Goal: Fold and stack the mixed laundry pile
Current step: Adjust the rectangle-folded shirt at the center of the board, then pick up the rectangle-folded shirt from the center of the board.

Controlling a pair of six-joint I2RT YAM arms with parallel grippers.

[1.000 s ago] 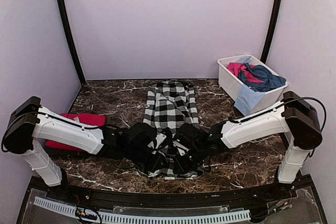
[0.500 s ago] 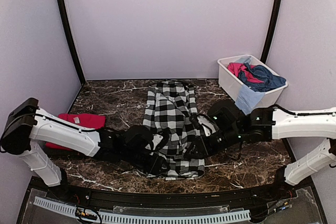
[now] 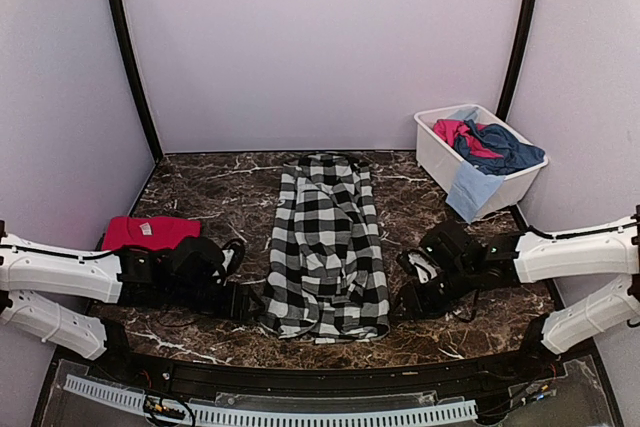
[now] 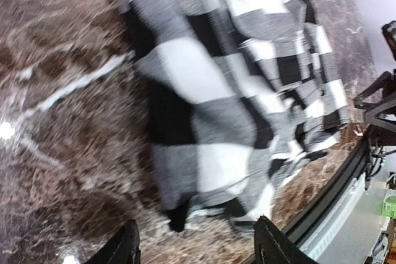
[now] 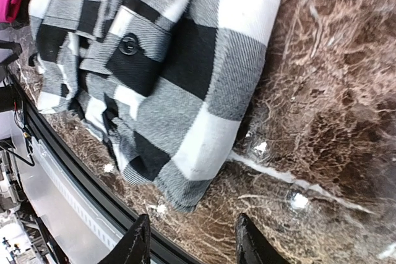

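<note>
Top external view shows me the checked garment lying flat at centre frame (a long narrow strip); left gripper and right gripper both gape empty beside its lower corners.

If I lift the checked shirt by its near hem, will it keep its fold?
Probably not: the checked shirt lies limp, its near hem rumpled, so it would likely sag and unfold. Pushed, it would probably bunch rather than slide on the table.
</note>
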